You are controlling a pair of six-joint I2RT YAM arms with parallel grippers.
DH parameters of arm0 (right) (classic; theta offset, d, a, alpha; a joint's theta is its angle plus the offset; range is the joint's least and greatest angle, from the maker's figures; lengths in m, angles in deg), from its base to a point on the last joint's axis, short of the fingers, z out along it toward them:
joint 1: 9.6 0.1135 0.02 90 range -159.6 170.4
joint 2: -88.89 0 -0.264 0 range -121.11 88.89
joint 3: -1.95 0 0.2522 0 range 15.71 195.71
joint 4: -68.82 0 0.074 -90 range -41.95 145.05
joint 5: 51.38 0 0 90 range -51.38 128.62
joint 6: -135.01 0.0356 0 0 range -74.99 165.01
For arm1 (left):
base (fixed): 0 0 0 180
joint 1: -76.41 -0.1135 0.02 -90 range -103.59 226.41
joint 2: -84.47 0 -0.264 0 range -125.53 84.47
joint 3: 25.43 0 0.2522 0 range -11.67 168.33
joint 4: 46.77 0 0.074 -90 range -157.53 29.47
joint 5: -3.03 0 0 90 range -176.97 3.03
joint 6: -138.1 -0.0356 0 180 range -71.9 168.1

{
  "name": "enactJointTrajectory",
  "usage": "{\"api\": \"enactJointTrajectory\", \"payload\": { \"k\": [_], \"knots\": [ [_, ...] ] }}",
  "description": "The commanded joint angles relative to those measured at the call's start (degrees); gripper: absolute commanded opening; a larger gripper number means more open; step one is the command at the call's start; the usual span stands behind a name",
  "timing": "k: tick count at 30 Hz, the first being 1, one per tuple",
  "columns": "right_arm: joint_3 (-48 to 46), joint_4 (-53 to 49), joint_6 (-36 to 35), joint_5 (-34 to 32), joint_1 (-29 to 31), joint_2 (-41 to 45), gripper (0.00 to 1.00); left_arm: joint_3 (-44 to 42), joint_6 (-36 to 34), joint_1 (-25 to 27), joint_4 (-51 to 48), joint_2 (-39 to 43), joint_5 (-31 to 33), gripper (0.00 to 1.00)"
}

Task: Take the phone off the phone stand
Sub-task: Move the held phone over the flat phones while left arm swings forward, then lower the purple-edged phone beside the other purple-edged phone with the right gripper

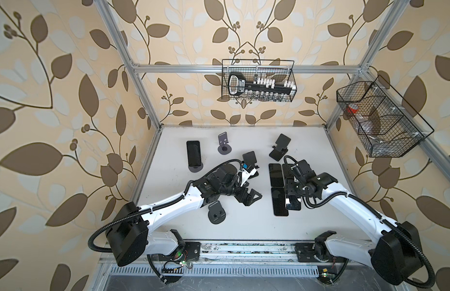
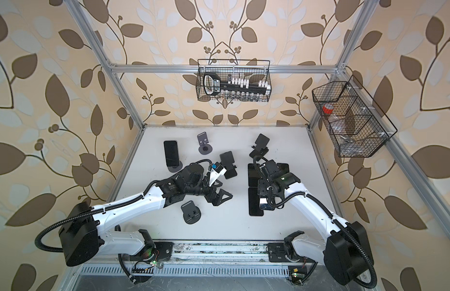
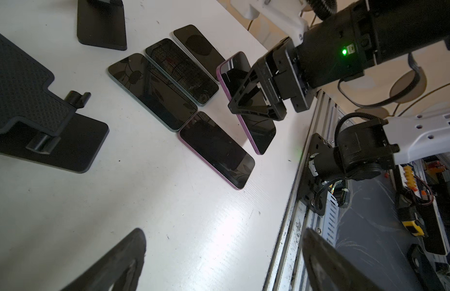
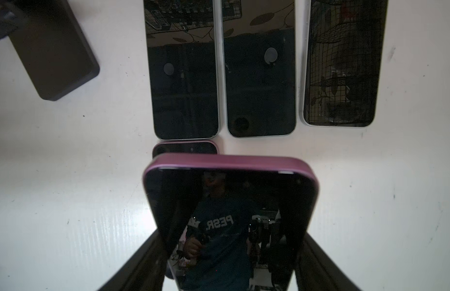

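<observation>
The right hand (image 1: 292, 195) is clenched on the purple phone (image 1: 293, 204) in a top view, above the near end of the row of laid phones (image 1: 275, 175) on the tabletop (image 1: 244, 226). The left hand (image 1: 249, 197) is released and empty, well apart from it.

In the left wrist view the purple phone (image 3: 259, 133) hangs tilted in the right hand (image 3: 240, 103), just beside a second purple phone (image 3: 216, 148) that lies flat. Whether its low end touches the tabletop I cannot tell.

In the right wrist view the phone (image 4: 229, 201) sits between the fingers (image 4: 143, 262).

I judge that the phone is already off its stand and that the step in hand is putting it down. Next it must be lowered flat into the free place, without knocking the neighbours, and then let go.
</observation>
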Motion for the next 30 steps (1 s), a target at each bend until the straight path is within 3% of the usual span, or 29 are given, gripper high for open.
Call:
{"api": "enactJointTrajectory", "payload": {
  "k": [1, 7, 14, 25, 30],
  "knots": [
    [2.0, -0.9, -1.2, -2.0, -0.7, -1.5, 0.66, 0.4, -2.1, 0.5, 1.7, 2.2, -0.9, 0.97],
    [2.9, -2.1, -2.2, 0.1, -1.1, -7.5, 0.67, -0.8, -3.4, 0.5, 1.1, 3.6, 1.3, 0.97],
    [4.1, -2.4, -1.6, -1.6, -1.4, -11.4, 0.67, -2.6, -5.0, 0.5, 1.8, 6.0, 1.5, 0.98],
    [14.8, -7.8, -3.5, -5.6, -1.4, -21.4, 0.68, -2.8, -5.0, 0.5, 1.0, 7.8, 1.9, 0.98],
    [13.4, -11.2, -3.1, -5.3, -1.5, -21.7, 0.69, -3.4, -4.3, 0.5, 2.4, 8.5, 2.0, 0.98]
  ]
}}
